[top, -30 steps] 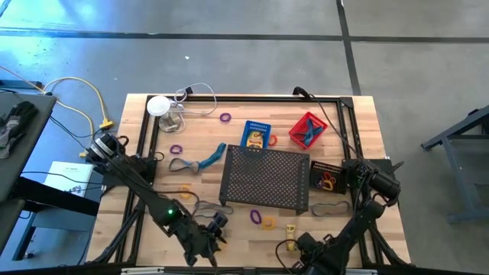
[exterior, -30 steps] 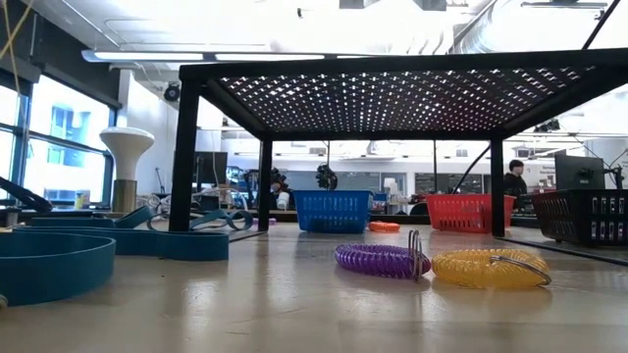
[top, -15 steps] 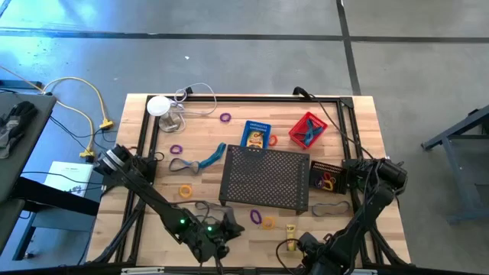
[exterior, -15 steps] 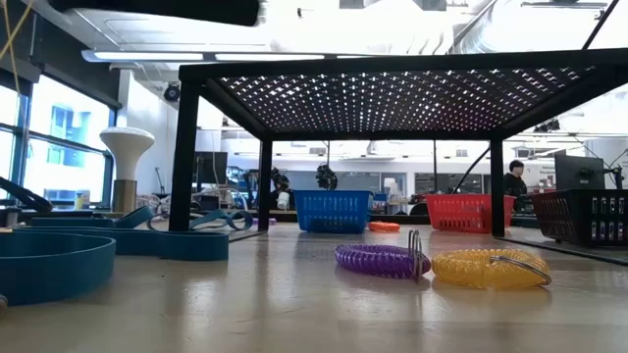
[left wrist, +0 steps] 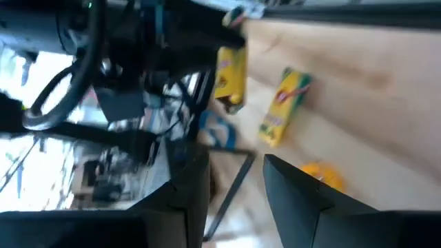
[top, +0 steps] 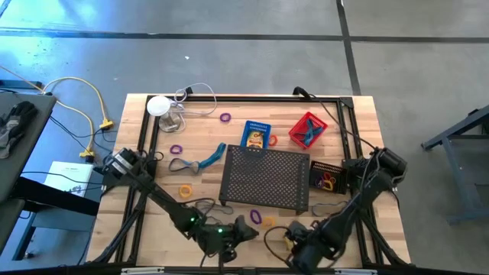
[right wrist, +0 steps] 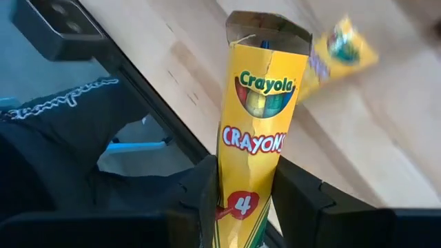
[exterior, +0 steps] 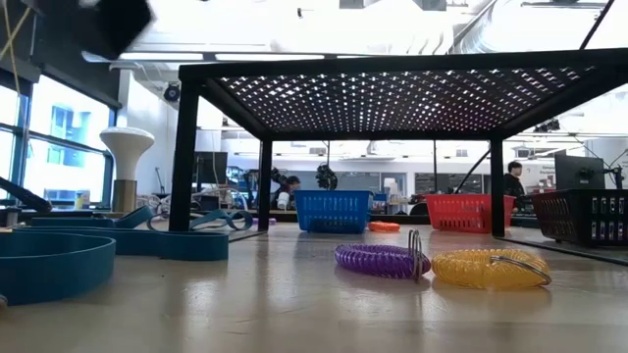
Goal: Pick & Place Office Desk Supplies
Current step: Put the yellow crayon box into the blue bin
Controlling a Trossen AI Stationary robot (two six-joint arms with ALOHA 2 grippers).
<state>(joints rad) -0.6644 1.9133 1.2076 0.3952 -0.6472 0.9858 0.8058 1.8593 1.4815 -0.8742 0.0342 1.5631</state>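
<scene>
Both arms have swung inward; right gripper (right wrist: 244, 207) now clamps a yellow crayon box (right wrist: 255, 138), left gripper (left wrist: 234, 186) open.

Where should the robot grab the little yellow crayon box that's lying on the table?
Across its long narrow sides, near the middle, coming down from above. The crayon box lies flat on the wood, slim enough to fit between two fingers, with clear table beside it. The right gripper already pinches another crayon box that way.

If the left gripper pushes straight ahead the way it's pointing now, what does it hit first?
Probably nothing held: the left gripper is open and empty. Past its fingers, the nearest thing is the right gripper with its held crayon box; the orange coil ring and the other yellow crayon box lie lower, on the table. Depth is hard to judge.
</scene>
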